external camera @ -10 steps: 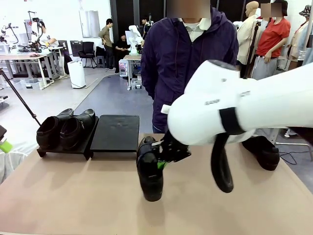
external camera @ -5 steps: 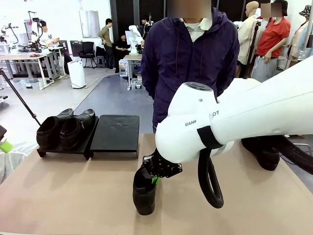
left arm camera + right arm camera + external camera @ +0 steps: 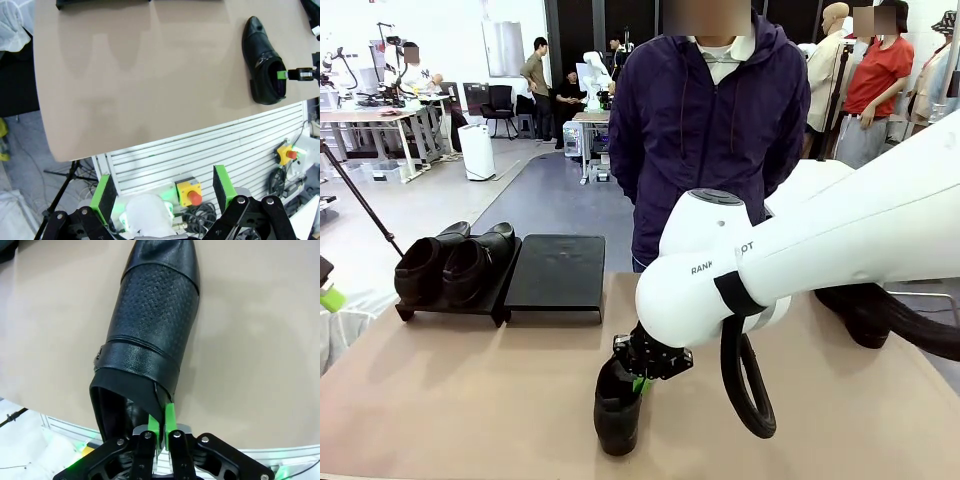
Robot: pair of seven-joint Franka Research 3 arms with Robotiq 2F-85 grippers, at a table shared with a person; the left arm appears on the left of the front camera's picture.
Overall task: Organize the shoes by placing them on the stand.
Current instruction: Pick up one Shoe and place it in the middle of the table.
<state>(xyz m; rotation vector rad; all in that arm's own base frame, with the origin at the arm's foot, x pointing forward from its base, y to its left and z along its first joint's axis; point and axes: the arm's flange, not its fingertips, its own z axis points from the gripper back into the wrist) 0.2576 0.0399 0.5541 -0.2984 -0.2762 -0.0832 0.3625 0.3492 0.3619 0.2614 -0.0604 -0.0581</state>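
Halfway-ish: two shoes point(image 3: 455, 266) sit on the left half of the stand point(image 3: 558, 270), the right gripper point(image 3: 642, 372) pinches the heel rim of a third shoe point(image 3: 617, 412) at the front of the table point(image 3: 470, 400), a fourth shoe point(image 3: 861, 316) waits far right, and the left gripper point(image 3: 163, 193) hangs wide open.

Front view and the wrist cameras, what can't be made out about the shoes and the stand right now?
- Far shoe, front view: mostly hidden behind the right arm.
- Gripped shoe, right wrist view: sole faces away, so resting on the table or lifted cannot be told.
- Right gripper, front view: fingertips partly hidden by that shoe's collar.
- Stand, left wrist view: cut off by the top edge.
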